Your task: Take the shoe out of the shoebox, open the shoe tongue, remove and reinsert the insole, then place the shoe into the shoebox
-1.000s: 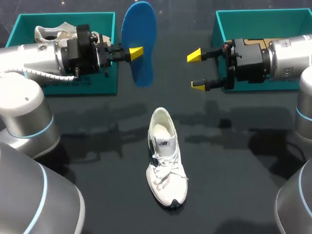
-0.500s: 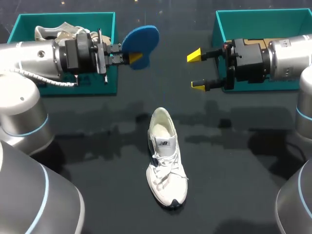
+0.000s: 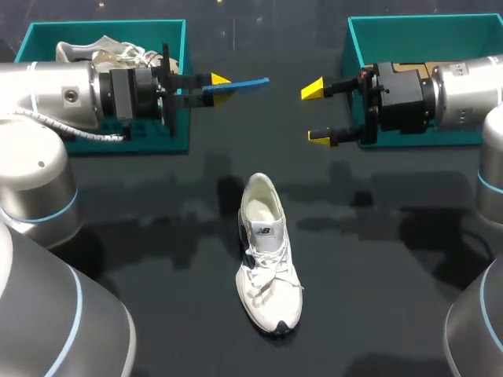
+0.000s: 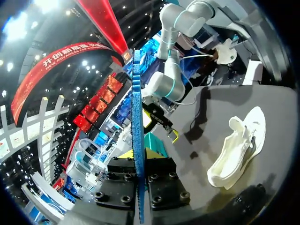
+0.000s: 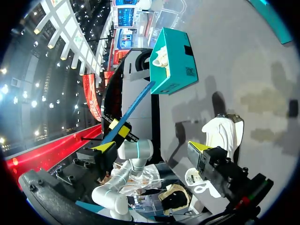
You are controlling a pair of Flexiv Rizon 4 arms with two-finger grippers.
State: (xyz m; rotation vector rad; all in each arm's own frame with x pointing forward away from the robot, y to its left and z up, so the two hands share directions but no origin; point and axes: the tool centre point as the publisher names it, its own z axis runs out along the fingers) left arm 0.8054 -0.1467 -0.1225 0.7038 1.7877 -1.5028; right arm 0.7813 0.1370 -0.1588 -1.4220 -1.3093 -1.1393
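left gripper (image 3: pixel 218 83) pinches insole (image 3: pixel 248 82) (edge-on overhead); right gripper (image 3: pixel 316 114) agape; left wrist view shows shoe (image 4: pixel 236 147) side-on

My left arm (image 3: pixel 55 98) lies level, beyond and left of the white lace-up sneaker (image 3: pixel 267 251). My left hand (image 3: pixel 216 82) pinches the flat blue foam insole (image 3: pixel 245 82) edge-on. Beyond the sneaker's right, my right arm (image 3: pixel 464 90) lies level, my right hand (image 3: pixel 317 114) spread wide.

- Links of the left arm (image 3: pixel 47 94) and right arm (image 3: pixel 471 86): silver-grey cylinders, with a pale blue ring at each joint.
- A grey corrugated cable (image 3: pixel 78 132) runs along the left arm.
- Housings of the left pincer (image 3: pixel 218 85) and right pincer (image 3: pixel 316 113): black, with bolt heads showing and wedge-shaped bright yellow tips.
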